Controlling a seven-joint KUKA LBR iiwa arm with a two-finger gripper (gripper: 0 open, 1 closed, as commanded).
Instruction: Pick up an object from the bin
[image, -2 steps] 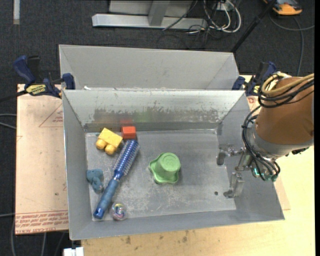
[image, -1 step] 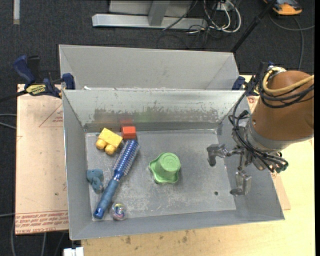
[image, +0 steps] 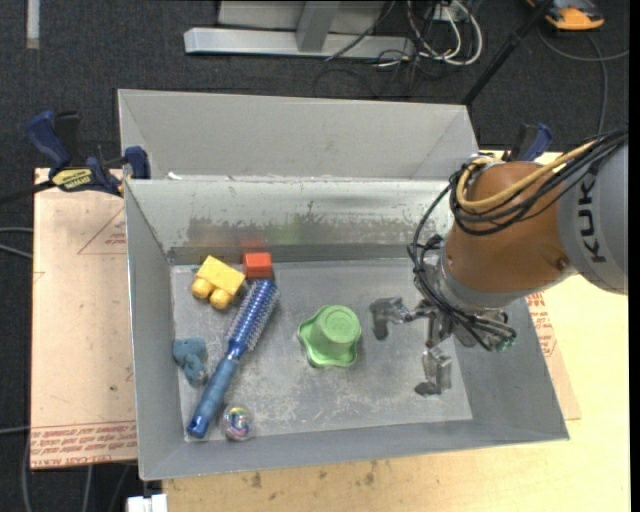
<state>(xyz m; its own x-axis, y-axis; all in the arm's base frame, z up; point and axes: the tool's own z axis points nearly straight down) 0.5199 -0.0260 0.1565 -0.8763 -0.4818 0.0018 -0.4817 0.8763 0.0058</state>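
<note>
My gripper (image: 407, 347) hangs low over the right half of the bin floor, open, with one finger (image: 382, 318) toward the middle and the other finger (image: 434, 372) toward the front. Nothing lies between them. A green cup (image: 331, 336) stands upside down in the middle of the bin, just left of the nearer finger and apart from it.
A blue hairbrush (image: 236, 352) lies slanted in the left half. A yellow block (image: 218, 280) and an orange block (image: 258, 264) sit near the back wall. A small blue-grey figure (image: 189, 358) and a shiny ball (image: 238, 423) lie at the front left.
</note>
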